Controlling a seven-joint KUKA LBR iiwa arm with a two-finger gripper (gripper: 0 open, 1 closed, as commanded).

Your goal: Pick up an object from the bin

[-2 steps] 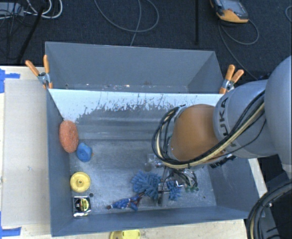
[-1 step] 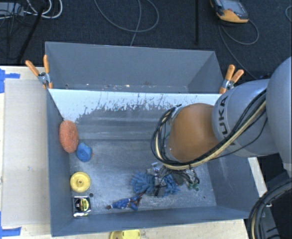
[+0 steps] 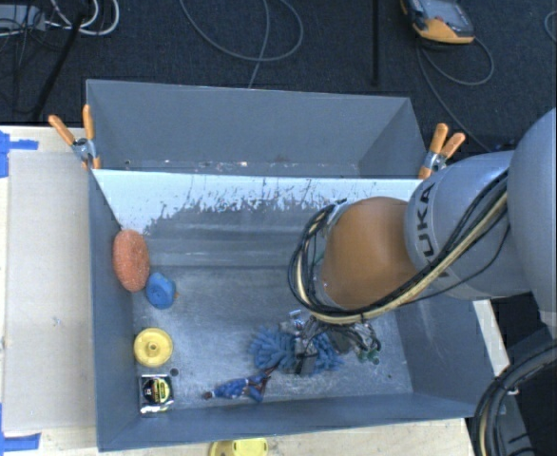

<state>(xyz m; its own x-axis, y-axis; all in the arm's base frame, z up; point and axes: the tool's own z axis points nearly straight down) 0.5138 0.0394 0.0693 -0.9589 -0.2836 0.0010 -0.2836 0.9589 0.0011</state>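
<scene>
here we see the kuka arm (image 3: 488, 226) reaching in from the right, its orange wrist cover (image 3: 369, 250) hanging low over the right part of the grey metal bin (image 3: 250, 131). dark and yellowish cables (image 3: 307, 255) loop around that cover. below it the jaws are down close to the bin floor, at the right-hand edge of a frilly blue tuft (image 3: 277, 348), something like a small mop head or pom-pom. the tuft lies near the front wall, a little right of the middle. the cover and the cables hide much of the jaws, so we cannot tell how far apart they stand, nor whether any of the tuft is between them. a small green thing (image 3: 370, 351) shows just right of the jaws, partly under the cover; we cannot tell what it is. a thinner blue scrap (image 3: 240, 388) lies to the front left of the tuft, near it, and we cannot tell whether the two touch.

well apart from all this, four more things sit in a loose row along the left wall. from back to front they are a reddish-orange oval lump (image 3: 131, 259) against the wall and a small blue lump (image 3: 160, 291) just beside it. then come a yellow round disc with a raised centre (image 3: 153, 347) and a black-and-yellow tape measure (image 3: 155, 391) in the front left corner.
</scene>
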